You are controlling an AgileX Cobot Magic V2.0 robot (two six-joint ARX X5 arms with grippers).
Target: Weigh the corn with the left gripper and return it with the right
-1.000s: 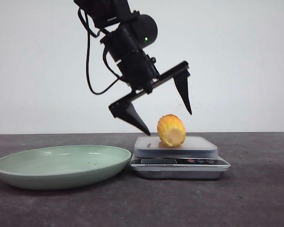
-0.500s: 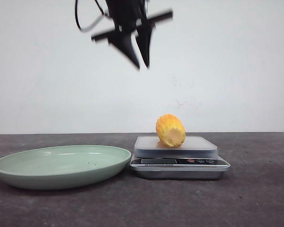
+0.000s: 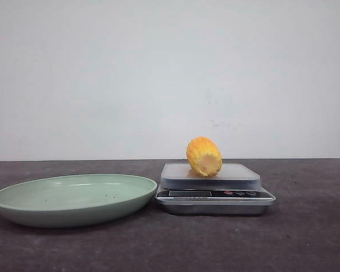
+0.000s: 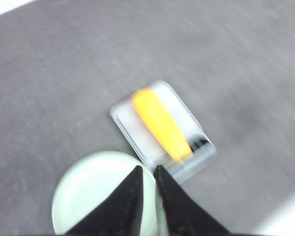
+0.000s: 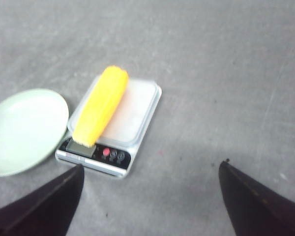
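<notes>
The corn (image 3: 204, 156) lies on its side on the platform of a small silver kitchen scale (image 3: 215, 194), pale cut end toward the front camera. Neither gripper appears in the front view. In the left wrist view, blurred by motion, my left gripper (image 4: 148, 169) is high above the table with its two black fingers almost together and nothing between them; the corn (image 4: 161, 124) and scale (image 4: 137, 137) lie far below. My right gripper (image 5: 151, 165) is wide open and empty, well above the table, with the corn (image 5: 101, 105) on the scale (image 5: 132, 118) some way beyond its fingertips.
A shallow pale green plate (image 3: 73, 198) stands empty on the dark grey table just left of the scale, and shows too in the wrist views as the plate (image 4: 93, 191) and the plate (image 5: 24, 128). A white wall closes off the back.
The left gripper, open just over the corn a second ago, rose, brought its fingers together and left the front view. The corn stays on the scale.
</notes>
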